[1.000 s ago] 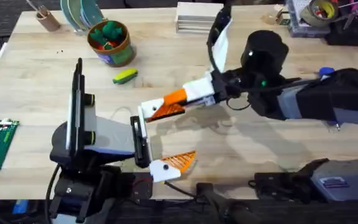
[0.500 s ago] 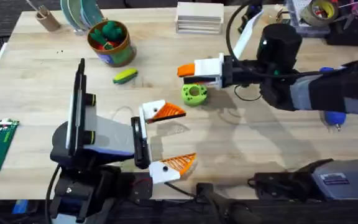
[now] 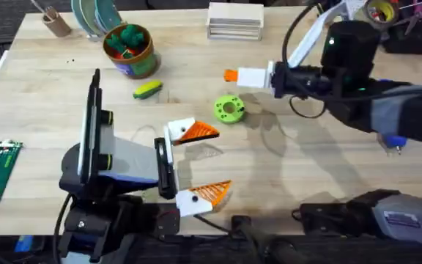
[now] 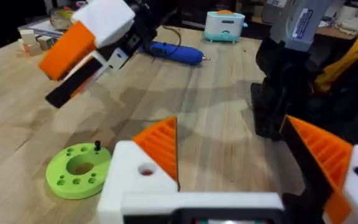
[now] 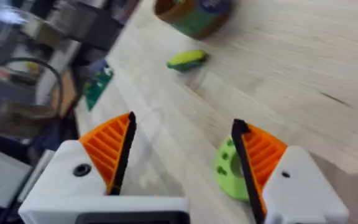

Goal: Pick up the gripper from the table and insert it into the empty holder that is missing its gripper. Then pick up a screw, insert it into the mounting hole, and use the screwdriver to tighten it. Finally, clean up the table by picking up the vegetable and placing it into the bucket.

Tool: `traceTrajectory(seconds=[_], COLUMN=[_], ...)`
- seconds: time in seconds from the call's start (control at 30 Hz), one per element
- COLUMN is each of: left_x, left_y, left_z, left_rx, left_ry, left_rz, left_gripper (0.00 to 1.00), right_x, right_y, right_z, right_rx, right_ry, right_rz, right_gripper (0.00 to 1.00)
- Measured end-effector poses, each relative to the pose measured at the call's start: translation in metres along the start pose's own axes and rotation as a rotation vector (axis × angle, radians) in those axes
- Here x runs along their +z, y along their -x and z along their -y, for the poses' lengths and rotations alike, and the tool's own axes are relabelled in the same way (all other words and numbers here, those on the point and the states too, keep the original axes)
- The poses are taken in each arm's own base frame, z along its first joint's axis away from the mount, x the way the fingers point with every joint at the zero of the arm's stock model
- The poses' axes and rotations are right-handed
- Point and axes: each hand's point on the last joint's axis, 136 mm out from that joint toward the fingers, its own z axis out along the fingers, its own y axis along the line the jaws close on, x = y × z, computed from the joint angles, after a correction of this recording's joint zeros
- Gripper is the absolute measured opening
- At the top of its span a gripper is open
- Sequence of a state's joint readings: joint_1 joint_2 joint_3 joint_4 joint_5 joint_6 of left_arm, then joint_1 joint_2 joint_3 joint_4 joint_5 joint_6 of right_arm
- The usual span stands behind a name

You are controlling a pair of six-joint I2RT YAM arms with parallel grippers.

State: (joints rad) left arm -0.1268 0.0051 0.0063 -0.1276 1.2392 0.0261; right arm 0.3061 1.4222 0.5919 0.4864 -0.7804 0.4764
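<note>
While both spread empty, right claw [image 3: 229, 75] above bare wood, left claw [image 3: 200, 163] near front edge.

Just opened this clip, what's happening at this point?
Nothing is held right now. The right hand hovers open above the table, past the green disc. The left hand sits open near its base, an orange ribbed pad on each finger. The yellow-green toy vegetable lies beside the bucket, not in it. The blue screwdriver lies on the table.
</note>
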Motion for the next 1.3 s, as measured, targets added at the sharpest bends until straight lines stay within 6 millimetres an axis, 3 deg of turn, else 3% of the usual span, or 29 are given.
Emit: traceTrajectory(seconds=[0.23,0.4,0.77,1.07,1.3], left_x=[0.0,0.0,0.0,0.0,0.0], left_y=[0.0,0.0,0.0,0.0,0.0], left_z=[0.0,0.0,0.0,0.0,0.0], left_rx=[0.0,0.0,0.0,0.0,0.0], left_ry=[0.0,0.0,0.0,0.0,-0.001], left_rz=[0.0,0.0,0.0,0.0,0.0], left_gripper=[0.992,0.993,0.993,0.993,0.993], right_x=[-0.034,-0.054,-0.033,-0.011,-0.005], right_y=[-0.013,-0.036,-0.075,-0.059,-0.064], right_z=[0.008,0.023,0.023,0.033,0.041], right_rx=[-0.113,-0.116,-0.208,-0.195,-0.187], right_ry=[-0.226,-0.398,-0.539,-0.607,-0.614], right_rz=[-0.04,-0.119,-0.294,-0.36,-0.378], right_gripper=[0.959,0.959,0.959,0.961,0.961])
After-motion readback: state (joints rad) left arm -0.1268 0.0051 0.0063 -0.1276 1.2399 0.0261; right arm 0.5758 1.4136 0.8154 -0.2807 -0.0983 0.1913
